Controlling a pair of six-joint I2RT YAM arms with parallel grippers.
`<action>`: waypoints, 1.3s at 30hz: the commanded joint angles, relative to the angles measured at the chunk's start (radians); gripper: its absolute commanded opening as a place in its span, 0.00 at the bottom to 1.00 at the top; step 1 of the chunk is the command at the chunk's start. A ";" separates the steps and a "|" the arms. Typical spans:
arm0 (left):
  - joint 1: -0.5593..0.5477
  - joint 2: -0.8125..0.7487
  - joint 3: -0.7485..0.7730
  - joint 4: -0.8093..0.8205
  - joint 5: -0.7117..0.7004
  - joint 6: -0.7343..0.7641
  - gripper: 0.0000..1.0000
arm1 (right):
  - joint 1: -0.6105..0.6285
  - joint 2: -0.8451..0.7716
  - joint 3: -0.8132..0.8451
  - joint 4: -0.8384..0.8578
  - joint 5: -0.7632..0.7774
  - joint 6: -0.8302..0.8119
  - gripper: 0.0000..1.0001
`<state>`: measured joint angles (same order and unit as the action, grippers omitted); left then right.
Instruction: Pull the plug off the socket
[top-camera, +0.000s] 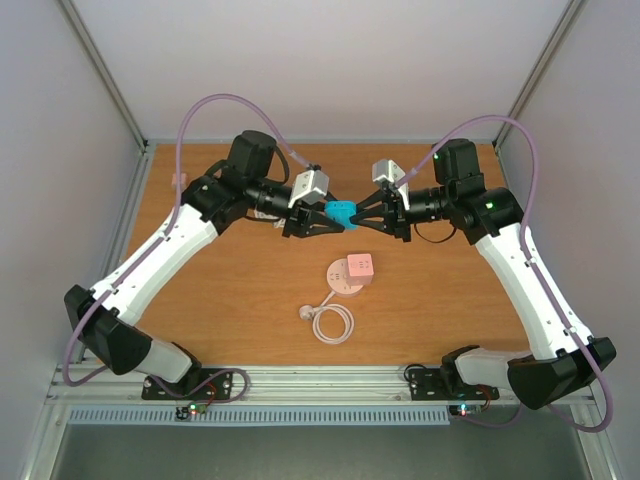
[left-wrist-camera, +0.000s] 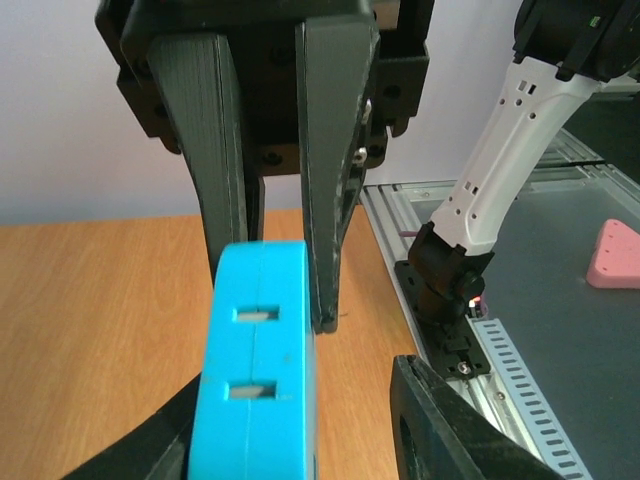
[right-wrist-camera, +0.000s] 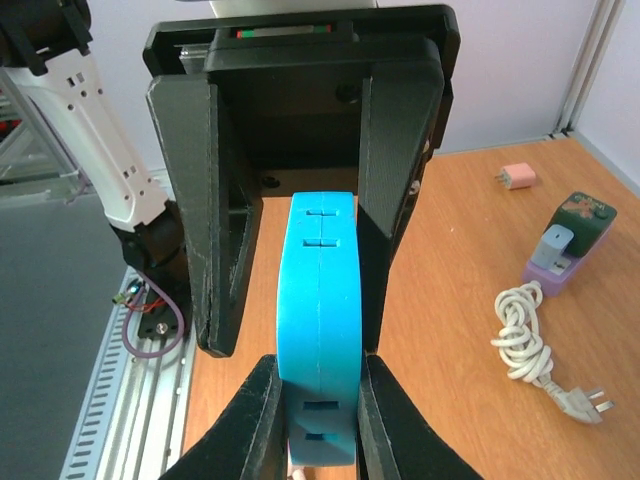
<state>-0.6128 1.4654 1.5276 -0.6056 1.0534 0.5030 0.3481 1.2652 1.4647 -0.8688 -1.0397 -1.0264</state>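
Note:
A blue socket (top-camera: 341, 212) hangs in the air above the middle of the table, between my two grippers. My right gripper (right-wrist-camera: 320, 420) is shut on it, both pads pressed to its flat sides. My left gripper (left-wrist-camera: 300, 430) is open around the socket's other end: one finger (left-wrist-camera: 450, 420) stands clear of it and the other lies close against it. The slots of the blue socket (left-wrist-camera: 255, 370) that face each wrist camera are empty. A white plug (right-wrist-camera: 585, 400) with its coiled cable (top-camera: 330, 322) lies on the table below.
A pink round socket block (top-camera: 350, 272) with a pink cube on it (right-wrist-camera: 555, 245) sits on the wood just under the grippers. A small pink adapter (right-wrist-camera: 517, 177) lies near the far left corner. Aluminium rails (top-camera: 320, 378) run along the near edge.

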 joint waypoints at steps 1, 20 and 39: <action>0.015 -0.003 0.066 -0.004 0.010 -0.002 0.41 | 0.002 0.017 -0.013 0.005 0.036 -0.035 0.01; 0.071 0.059 0.096 -0.057 0.006 -0.064 0.44 | 0.002 0.048 -0.008 -0.015 0.007 -0.091 0.01; 0.067 0.037 0.070 -0.106 -0.058 -0.047 0.23 | 0.002 0.109 0.033 -0.033 -0.042 -0.129 0.01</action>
<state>-0.5407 1.5246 1.5932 -0.7155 1.0000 0.4610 0.3481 1.3624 1.4567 -0.8913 -1.0409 -1.1294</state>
